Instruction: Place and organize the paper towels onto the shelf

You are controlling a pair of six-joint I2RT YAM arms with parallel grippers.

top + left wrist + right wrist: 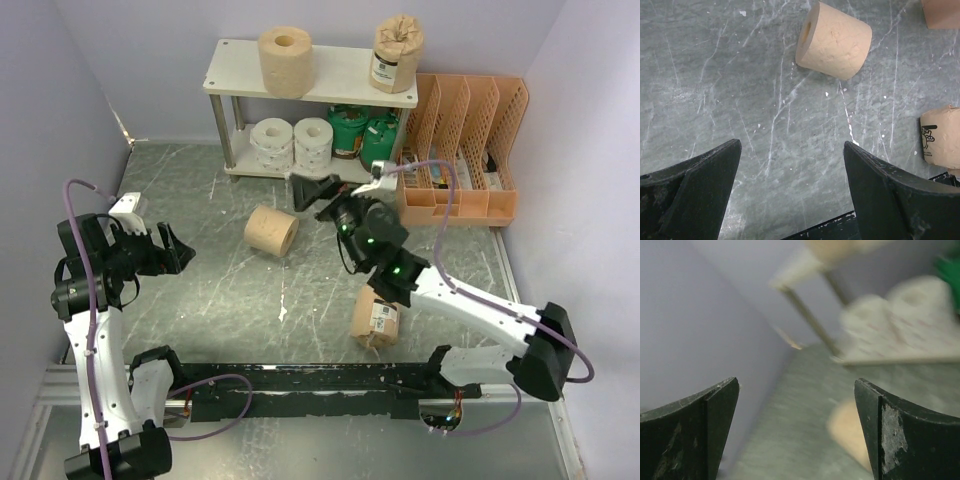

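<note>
Grey marbled table | left end effector wide open, empty | right end effector spread, apparently empty, view blurred

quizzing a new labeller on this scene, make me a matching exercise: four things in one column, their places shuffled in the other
Things:
1 white patterned rolls
2 green tubs
3 bare tan roll lying on its side
4 orange organizer

Places:
a right of the shelf
b lower tier, right part
c on the table
d lower tier, left part

Pairs: 1-d, 2-b, 3-c, 4-a
</note>
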